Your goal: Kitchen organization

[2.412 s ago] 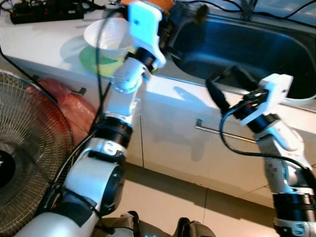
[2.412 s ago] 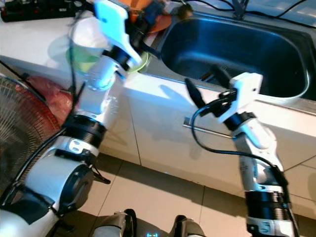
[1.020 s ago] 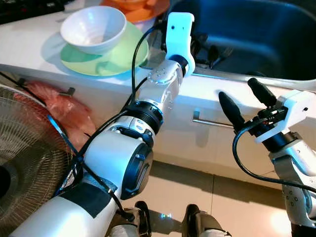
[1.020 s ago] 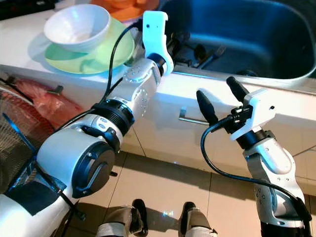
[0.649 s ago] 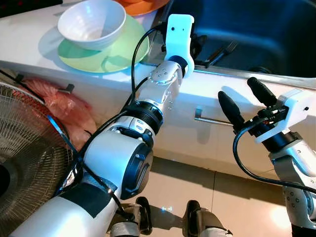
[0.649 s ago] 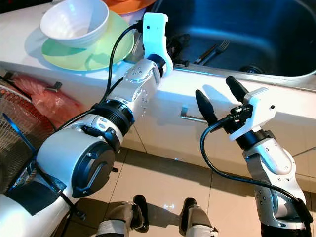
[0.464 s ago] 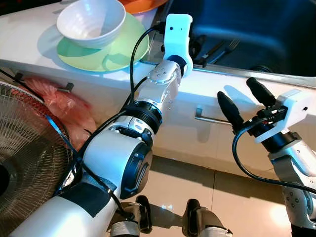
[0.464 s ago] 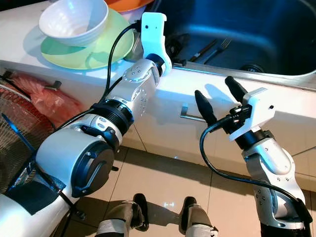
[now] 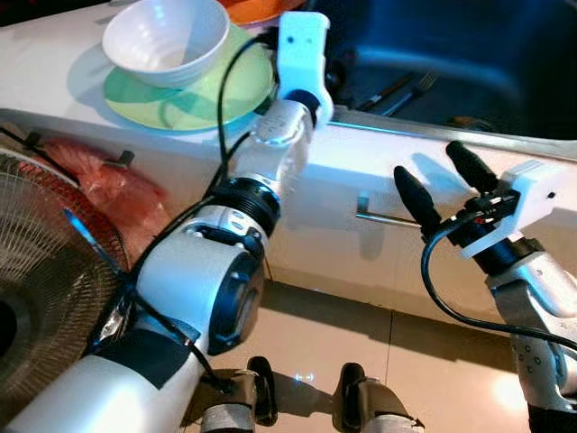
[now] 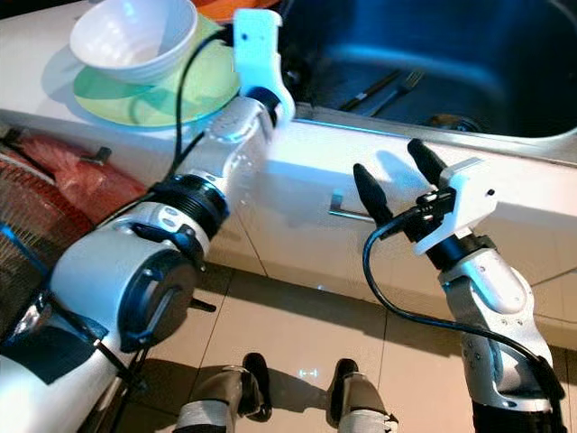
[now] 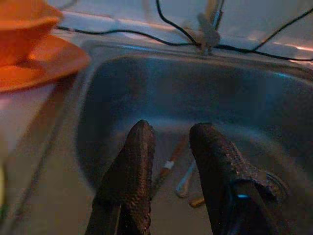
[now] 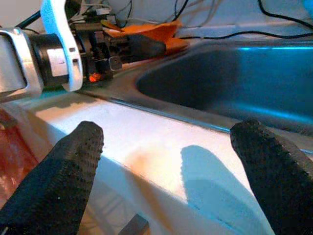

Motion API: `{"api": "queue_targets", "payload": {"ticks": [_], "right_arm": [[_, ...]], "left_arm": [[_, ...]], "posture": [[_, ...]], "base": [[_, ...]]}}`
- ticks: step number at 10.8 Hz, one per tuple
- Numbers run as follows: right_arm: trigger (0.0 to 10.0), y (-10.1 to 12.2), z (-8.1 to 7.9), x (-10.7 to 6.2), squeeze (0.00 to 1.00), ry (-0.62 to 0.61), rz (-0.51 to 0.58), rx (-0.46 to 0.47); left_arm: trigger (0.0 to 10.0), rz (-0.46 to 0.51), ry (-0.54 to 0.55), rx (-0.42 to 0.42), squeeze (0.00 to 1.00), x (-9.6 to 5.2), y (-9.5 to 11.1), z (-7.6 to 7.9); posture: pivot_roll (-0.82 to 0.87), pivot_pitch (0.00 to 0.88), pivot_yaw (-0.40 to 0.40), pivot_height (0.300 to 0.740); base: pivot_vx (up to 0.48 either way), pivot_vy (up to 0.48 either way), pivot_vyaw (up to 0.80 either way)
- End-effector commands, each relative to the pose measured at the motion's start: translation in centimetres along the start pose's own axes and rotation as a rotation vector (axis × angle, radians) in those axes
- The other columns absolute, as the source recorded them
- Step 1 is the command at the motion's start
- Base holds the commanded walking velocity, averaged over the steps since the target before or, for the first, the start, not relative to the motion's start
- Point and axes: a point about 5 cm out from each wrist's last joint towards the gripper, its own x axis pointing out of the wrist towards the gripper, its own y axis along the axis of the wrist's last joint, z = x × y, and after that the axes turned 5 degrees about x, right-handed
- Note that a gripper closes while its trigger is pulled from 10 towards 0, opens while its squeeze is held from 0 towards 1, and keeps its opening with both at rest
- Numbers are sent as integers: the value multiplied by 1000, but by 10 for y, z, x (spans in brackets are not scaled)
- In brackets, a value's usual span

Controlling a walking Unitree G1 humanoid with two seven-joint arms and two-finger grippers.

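Cutlery lies on the floor of the steel sink, a fork and one or two other pieces, dim enough that I would not swear to the count. My left gripper hangs over the sink's near-left corner, its two black fingers a little apart with nothing between them, pointing roughly level over the sink. Beside the sink on the white counter a white bowl sits on a green plate, with an orange plate just behind it. My right gripper is held in front of the counter edge, clear of the sink, fingers spread wide and empty. A cabinet handle shows below, a fan stands at my left.
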Motion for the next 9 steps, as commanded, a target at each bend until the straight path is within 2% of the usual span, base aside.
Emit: {"api": "queue_targets", "payload": {"ticks": [1, 5, 6, 8, 9], "right_arm": [[10000, -1, 0, -1, 0, 7, 0, 4], [10000, -6, 3, 12, 0, 35, 8, 18], [10000, -7, 4, 15, 0, 40, 11, 19], [10000, -7, 6, 17, 0, 44, 16, 16], [10000, -7, 7, 19, 0, 46, 20, 14]], "left_arm": [[10000, 23, 14, 21, 0, -1, 2, -7], [10000, 202, 130, 147, 0, -13, 31, -60], [10000, 246, 136, 201, 0, -17, 39, -66], [10000, 315, 90, 250, 0, -20, 53, -61], [10000, 335, 80, 271, 1000, -24, 57, -63]], "posture": [[-106, 284, 61, 740], [-47, 243, 39, 740], [-42, 232, 35, 740], [-34, 221, 29, 740], [-24, 222, 24, 740]], "base": [[0, 0, 0], [0, 0, 0], [0, 0, 0], [0, 0, 0], [0, 0, 0]]}}
